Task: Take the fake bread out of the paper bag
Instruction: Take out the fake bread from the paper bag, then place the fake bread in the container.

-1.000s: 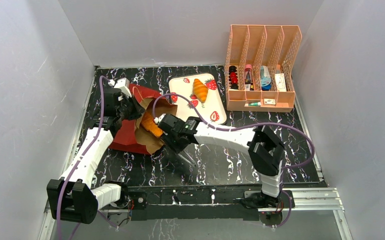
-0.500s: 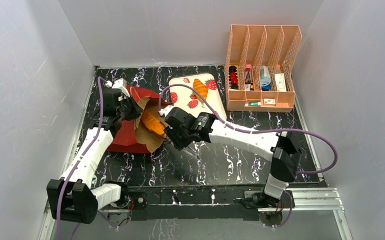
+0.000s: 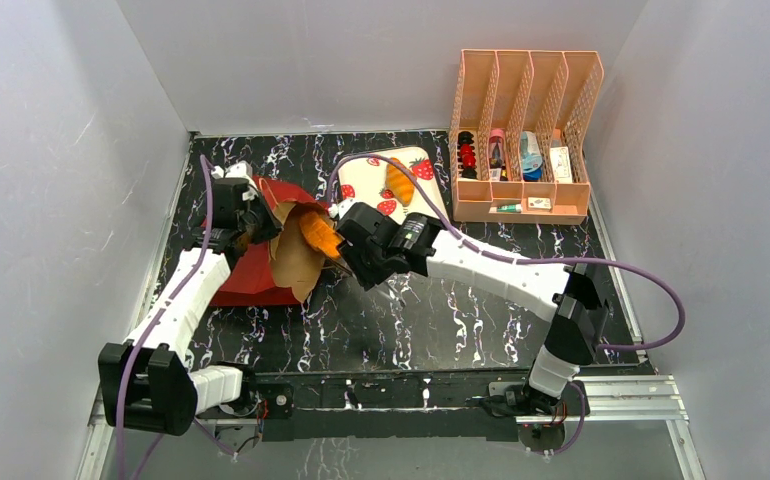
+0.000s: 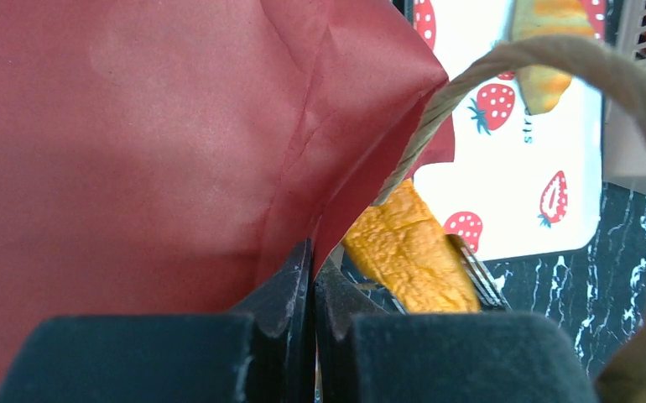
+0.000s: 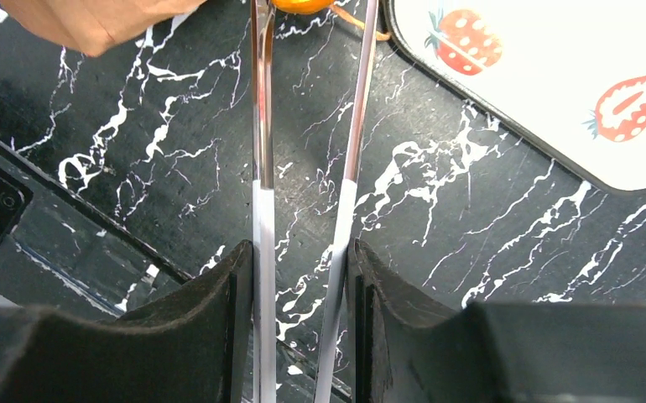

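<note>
Bearing the paper bag (image 3: 253,280), a black marbled tabletop (image 3: 441,322) meets grey walls (image 3: 361,60).

Left gripper (image 4: 313,273) pinches the paper bag (image 4: 135,126) rim, jaws closed; right gripper (image 5: 301,256), just beside the bag's mouth, clamps tongs (image 5: 260,126).

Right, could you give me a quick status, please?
Left tool shut, pinching paper bag rim. Right tool shut on tongs; tongs clamp orange bread at bag mouth. Twine handle hangs close by.

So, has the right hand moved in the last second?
Yes, the right hand has shifted toward the strawberry tray, carrying orange bread in tongs.
</note>
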Robot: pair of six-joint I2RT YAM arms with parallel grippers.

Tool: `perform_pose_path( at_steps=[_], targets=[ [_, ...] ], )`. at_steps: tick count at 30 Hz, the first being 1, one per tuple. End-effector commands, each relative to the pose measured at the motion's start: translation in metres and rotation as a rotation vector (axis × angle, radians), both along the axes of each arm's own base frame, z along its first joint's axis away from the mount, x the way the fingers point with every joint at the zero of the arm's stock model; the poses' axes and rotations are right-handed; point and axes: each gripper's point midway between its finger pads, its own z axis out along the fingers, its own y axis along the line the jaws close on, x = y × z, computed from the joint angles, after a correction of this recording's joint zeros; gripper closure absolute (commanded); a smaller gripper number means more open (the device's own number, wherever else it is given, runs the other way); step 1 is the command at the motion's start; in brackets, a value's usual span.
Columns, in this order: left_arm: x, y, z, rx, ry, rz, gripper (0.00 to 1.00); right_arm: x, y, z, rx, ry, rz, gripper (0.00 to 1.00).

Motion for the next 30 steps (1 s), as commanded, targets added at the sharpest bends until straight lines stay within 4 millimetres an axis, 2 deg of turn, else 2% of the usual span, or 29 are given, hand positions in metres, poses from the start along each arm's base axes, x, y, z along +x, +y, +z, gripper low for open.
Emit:
perform_pose_path(
  at_steps=[1,7,16,23,26,29,30],
  targets=[
    [0.002,0.011,-0.004,0.031,0.029,0.067,1.00,0.019,0.003,0.066,0.134,-0.122,-0.068,1.00],
    [0.006,0.016,-0.006,0.048,0.046,0.099,1.00,0.021,-0.006,0.076,0.139,-0.135,-0.104,1.00],
    [0.021,0.011,-0.006,0.013,0.043,0.111,1.00,0.028,-0.029,0.089,0.118,-0.166,-0.162,1.00],
    [0.029,0.010,-0.002,0.025,0.043,0.103,1.00,0.051,-0.080,0.112,0.124,-0.221,-0.295,1.00],
    [0.029,0.009,-0.002,0.027,0.046,0.090,1.00,0.051,-0.095,0.099,0.120,-0.205,-0.330,1.00],
    [0.025,0.008,-0.002,0.025,0.047,0.075,1.00,0.049,-0.092,0.068,0.149,-0.152,-0.336,1.00],
    [0.024,0.008,-0.002,0.026,0.047,0.074,1.00,0.049,-0.090,0.064,0.155,-0.147,-0.336,1.00]
  ],
)
